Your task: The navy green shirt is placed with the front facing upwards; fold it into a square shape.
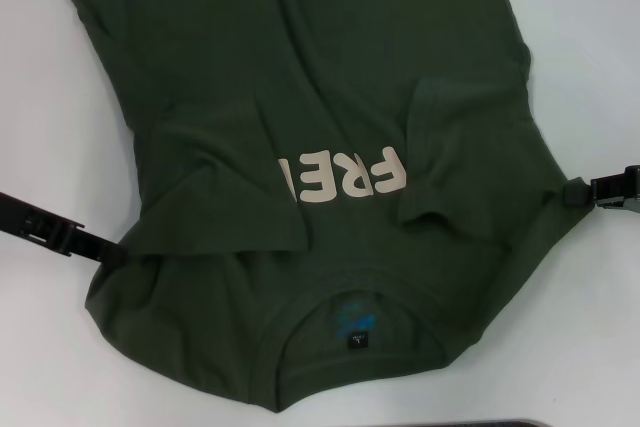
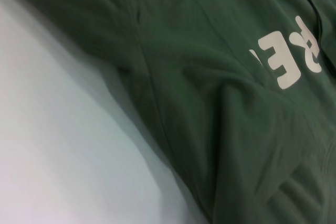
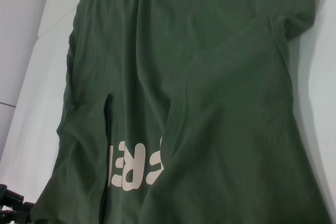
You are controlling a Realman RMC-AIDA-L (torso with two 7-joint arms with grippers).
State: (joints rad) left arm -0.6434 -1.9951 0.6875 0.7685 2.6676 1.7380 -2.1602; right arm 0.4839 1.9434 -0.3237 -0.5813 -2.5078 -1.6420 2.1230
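The navy green shirt (image 1: 300, 97) lies front up on the white table, collar nearest me, with cream letters "FRE" (image 1: 345, 175) on the chest. Both sleeves are folded inward over the chest, and the left one covers part of the print. A blue print and a small black tag (image 1: 357, 339) show inside the collar. My left gripper (image 1: 112, 250) meets the shirt's left shoulder edge, where the cloth is drawn to a point. My right gripper (image 1: 577, 190) pinches a small tab of cloth at the right shoulder edge. Both wrist views show the shirt (image 2: 210, 103) (image 3: 210, 77) close up, without their own fingers.
White table (image 1: 40, 347) surrounds the shirt on the left, right and near sides. A dark strip (image 1: 520, 423) shows at the bottom edge of the head view. A black gripper part (image 3: 10, 205) sits at a corner of the right wrist view.
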